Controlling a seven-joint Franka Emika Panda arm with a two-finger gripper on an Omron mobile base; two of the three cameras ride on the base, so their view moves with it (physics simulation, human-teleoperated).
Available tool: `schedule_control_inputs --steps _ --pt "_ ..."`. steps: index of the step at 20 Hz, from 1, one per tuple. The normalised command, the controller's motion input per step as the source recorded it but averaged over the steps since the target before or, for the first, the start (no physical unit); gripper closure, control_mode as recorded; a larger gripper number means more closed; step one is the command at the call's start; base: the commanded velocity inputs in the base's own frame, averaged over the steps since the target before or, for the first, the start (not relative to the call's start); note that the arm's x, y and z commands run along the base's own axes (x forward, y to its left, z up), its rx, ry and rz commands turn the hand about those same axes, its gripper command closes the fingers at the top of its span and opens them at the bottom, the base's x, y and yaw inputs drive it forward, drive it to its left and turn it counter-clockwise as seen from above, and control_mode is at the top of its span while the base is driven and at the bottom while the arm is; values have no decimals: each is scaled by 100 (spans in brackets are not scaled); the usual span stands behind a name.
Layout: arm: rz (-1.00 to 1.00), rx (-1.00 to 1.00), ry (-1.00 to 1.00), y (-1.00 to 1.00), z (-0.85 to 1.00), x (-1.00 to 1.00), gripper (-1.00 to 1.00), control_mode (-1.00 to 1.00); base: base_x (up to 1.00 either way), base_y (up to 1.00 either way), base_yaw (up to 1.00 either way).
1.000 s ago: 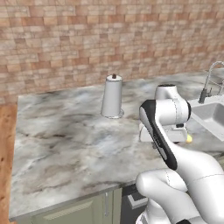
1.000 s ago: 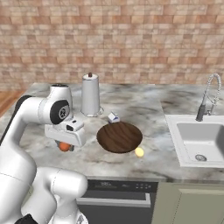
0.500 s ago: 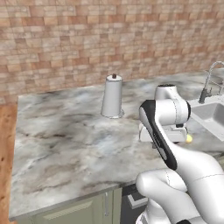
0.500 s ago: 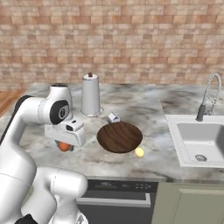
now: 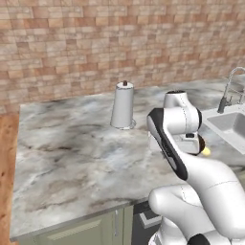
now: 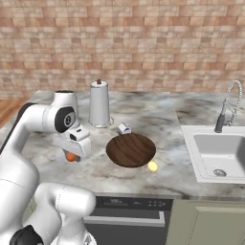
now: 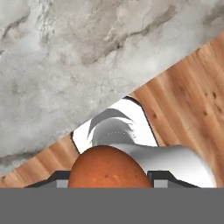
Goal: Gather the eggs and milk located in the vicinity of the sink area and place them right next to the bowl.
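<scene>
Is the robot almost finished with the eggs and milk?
Nearly. Done: the milk and a yellow egg sit beside the bowl. In hand: the gripper is shut on a brown egg. Left: set that egg down by the bowl.

- We note a glossy white arm [image 6: 28,143] of rounded segments.
- Dark grey joint caps and a black band along one link.
- White boxy hand.

two eggs [image 6: 152,166], one bowl [image 6: 130,150], one milk carton [image 6: 124,128], one paper towel roll [image 6: 99,104]
</scene>
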Motion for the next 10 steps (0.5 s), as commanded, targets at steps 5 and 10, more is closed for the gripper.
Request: schedule_control_inputs --steps 5,10 --pt "-36 -21 0 10 -3 25 100 -100 0 0 0" --pt "-30 -15 -5 0 -36 37 100 -100 0 0 0"
